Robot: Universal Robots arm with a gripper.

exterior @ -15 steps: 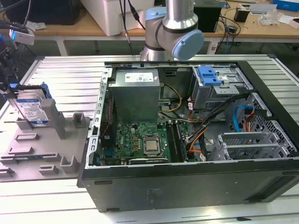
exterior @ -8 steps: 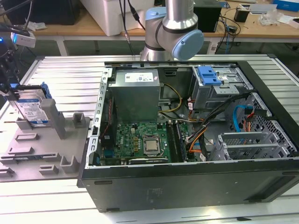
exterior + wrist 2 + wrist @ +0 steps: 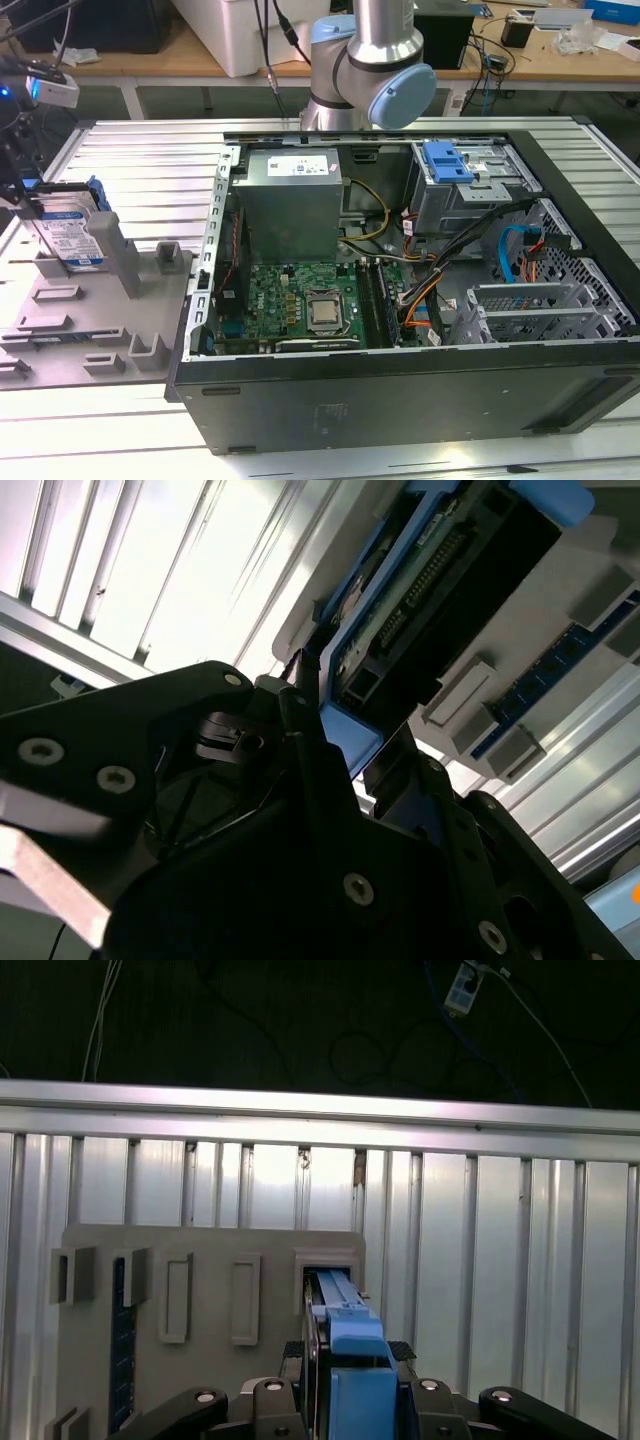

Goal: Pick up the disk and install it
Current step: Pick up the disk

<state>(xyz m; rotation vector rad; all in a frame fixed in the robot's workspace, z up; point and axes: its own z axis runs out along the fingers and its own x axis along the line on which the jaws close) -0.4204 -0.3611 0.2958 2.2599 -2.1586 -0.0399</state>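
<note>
the disk [image 3: 68,235] stood on edge in its slot on the grey fixture [image 3: 120,330], at the exterior view's left, well apart from the open computer case [image 3: 400,400]. the gripper [image 3: 22,200] was on it, with fingers [image 3: 300,715] clenched on the blue carrier frame from both sides, as the second wrist view had it. here was the worry: the hold looked to sit near one end of the disk rather than at its middle, so on a lift it could swing or slip between the pads. if it left the slot at a tilt, the frame could catch the slot's walls and drag the fixture along. the cables [image 3: 480,235] crossing the case beside the drive cage [image 3: 470,195] could snag it too. the exterior view gave the whole layout, fixture and case, plus the disk's label face. the second wrist view gave the connector edge and the contact at the fingers. the first wrist view looked along the disk's upper edge [image 3: 340,1295] toward the slot, squarely in line with the fixture.
</note>
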